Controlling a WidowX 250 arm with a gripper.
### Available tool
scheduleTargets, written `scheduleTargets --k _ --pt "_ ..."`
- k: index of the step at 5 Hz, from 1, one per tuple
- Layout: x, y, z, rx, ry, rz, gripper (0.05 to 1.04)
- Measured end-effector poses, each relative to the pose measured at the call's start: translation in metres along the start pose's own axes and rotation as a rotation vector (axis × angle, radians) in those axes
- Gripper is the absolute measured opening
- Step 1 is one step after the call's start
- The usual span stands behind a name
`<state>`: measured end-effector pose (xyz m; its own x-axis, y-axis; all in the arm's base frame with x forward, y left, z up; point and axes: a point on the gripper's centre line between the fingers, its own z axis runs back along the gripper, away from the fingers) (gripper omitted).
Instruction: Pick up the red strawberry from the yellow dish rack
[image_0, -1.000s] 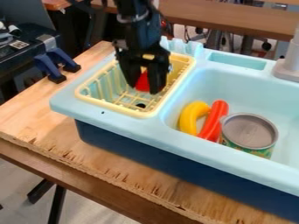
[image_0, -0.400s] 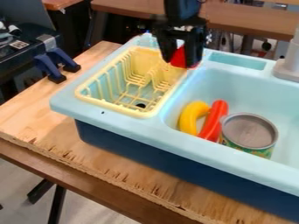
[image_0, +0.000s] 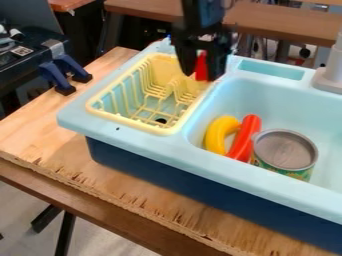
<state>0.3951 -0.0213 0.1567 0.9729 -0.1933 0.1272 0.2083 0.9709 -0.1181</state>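
The black gripper (image_0: 200, 75) hangs over the back right corner of the yellow dish rack (image_0: 131, 121), near the ridge between rack and basin. Its fingers are closed around a red object (image_0: 201, 67), which shows as a narrow red patch between them; the rest of it is hidden. In the light blue sink basin, a yellow banana-like object (image_0: 219, 134) lies beside a long red-orange object (image_0: 246, 136). To their right stands a can (image_0: 286, 151) with a grey top and a green patterned side.
The light blue sink (image_0: 127, 139) rests on a wooden table (image_0: 40, 131). A grey faucet base (image_0: 328, 80) rises at the right edge. Blue clamps (image_0: 61, 75) grip the table's left side, beside black equipment (image_0: 27, 52).
From inside the rack, the gripper has risen and moved right with the red object. Lately it has shifted slightly left, and less of the red object shows. The basin's objects stayed put.
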Motion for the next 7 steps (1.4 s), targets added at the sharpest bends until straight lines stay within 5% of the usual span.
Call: scheduleTargets --k 1,3,5,6,7 --pt "-0.012 0.009 0.001 0.011 0.005 0.035 0.592" --pt "-0.015 0.017 0.019 0.000 -0.038 0.045 0.117" --pt "-0.008 0.014 0.011 -0.019 -0.017 0.023 0.085" --pt "-0.016 0.007 0.017 0.047 0.009 -0.004 0.164" --pt "-0.040 -0.015 0.050 0.124 0.019 -0.033 0.391"
